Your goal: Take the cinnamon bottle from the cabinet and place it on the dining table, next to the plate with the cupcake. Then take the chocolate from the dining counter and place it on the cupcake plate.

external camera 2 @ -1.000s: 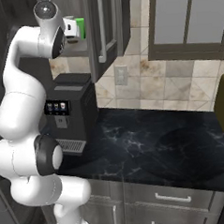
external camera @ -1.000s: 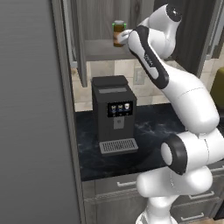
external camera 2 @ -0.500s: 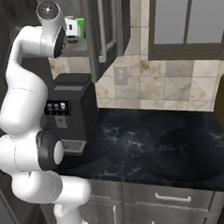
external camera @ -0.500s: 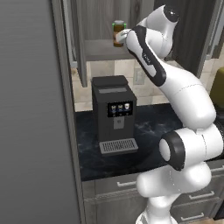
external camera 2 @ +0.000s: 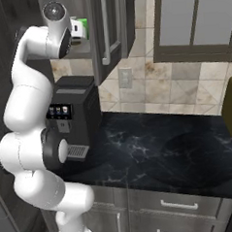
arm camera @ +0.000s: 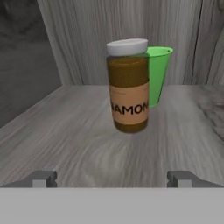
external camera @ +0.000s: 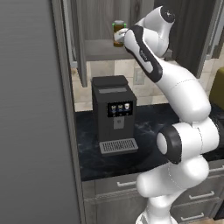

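One cinnamon bottle (arm camera: 128, 86), upright on cabinet shelf (arm camera: 87, 140). One green cup (arm camera: 158, 78) at bottle's 1 o'clock, just behind it. One coffee machine (external camera: 113, 114) on one dark counter (external camera 2: 159, 152). Several drawer handles (external camera 2: 179, 205).

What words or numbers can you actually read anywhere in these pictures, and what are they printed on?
"NAMON": on the tan label of the cinnamon bottle standing on the cabinet shelf, in front of a green cup; the start of the word curves out of sight.
Coffee machine front panel: a few small lit icons, too small to read.
Nothing else carries legible text.
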{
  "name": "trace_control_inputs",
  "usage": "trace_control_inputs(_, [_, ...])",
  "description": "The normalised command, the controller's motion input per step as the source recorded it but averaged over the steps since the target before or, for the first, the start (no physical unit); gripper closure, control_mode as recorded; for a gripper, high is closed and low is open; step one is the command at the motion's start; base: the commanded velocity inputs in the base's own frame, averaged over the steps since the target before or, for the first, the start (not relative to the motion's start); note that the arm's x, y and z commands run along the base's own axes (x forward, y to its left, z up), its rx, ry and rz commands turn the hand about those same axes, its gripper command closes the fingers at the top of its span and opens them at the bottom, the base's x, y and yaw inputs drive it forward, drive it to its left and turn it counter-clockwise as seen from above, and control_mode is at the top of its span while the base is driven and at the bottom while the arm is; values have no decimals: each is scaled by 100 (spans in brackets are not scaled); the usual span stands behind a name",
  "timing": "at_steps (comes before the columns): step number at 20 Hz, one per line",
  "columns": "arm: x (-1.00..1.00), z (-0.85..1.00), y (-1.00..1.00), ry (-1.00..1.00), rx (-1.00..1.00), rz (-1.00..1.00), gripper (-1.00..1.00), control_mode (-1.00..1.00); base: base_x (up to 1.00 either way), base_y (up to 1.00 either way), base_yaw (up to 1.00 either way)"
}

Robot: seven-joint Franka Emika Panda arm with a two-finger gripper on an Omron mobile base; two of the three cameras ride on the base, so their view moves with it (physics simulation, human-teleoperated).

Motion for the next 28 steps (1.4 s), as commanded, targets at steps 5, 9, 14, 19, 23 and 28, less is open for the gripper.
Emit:
trace_control_inputs(5, [23,-1,0,0,6,0,-100,-100,0,0,0])
trace_control_inputs(9, [23,0,0,0,2,0,-100,-100,0,0,0])
trace_control_inputs(14, [21,-2,0,0,0,0,-100,-100,0,0,0])
trace_control_inputs(19, [23,-3,0,2,0,0,-100,-100,0,0,0])
trace_control_inputs(23, [20,-2,4,2,0,0,-100,-100,0,0,0])
trace_control_inputs(28, [20,-3,7,0,0,0,-100,-100,0,0,0])
